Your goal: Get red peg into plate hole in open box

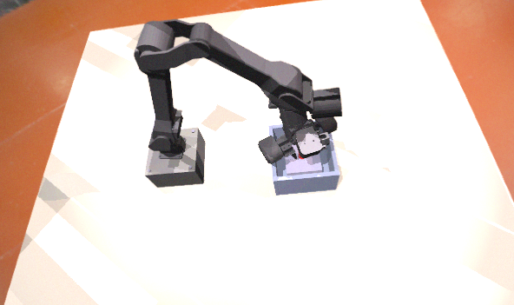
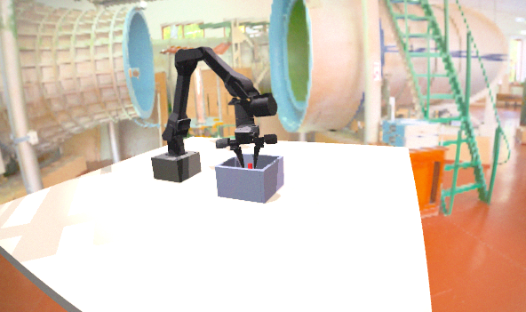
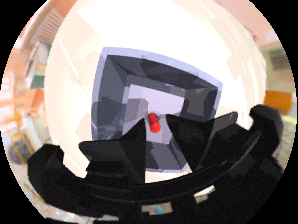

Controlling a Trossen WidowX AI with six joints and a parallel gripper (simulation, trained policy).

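The red peg (image 1: pixel 300 157) (image 2: pixel 250 165) (image 3: pixel 154 123) stands roughly upright inside the open blue-grey box (image 1: pixel 306 185) (image 2: pixel 240 183) (image 3: pixel 106 100). In the wrist view its lower end is at the hole in the pale plate (image 1: pixel 304 169) (image 3: pixel 167 101) on the box's bottom; how deep it sits cannot be told. My gripper (image 2: pixel 250 166) (image 3: pixel 155 119) is partly open above the plate, its fingertips at about the height of the box's rim. One finger is on each side of the peg, with a gap on both sides in the wrist view. In the top view the hand hides most of the peg.
The box walls surround the fingertips on all sides. The arm's dark base block (image 1: pixel 175 168) (image 2: pixel 175 167) stands left of the box on the white table (image 1: pixel 217 244) (image 2: pixel 266 250).
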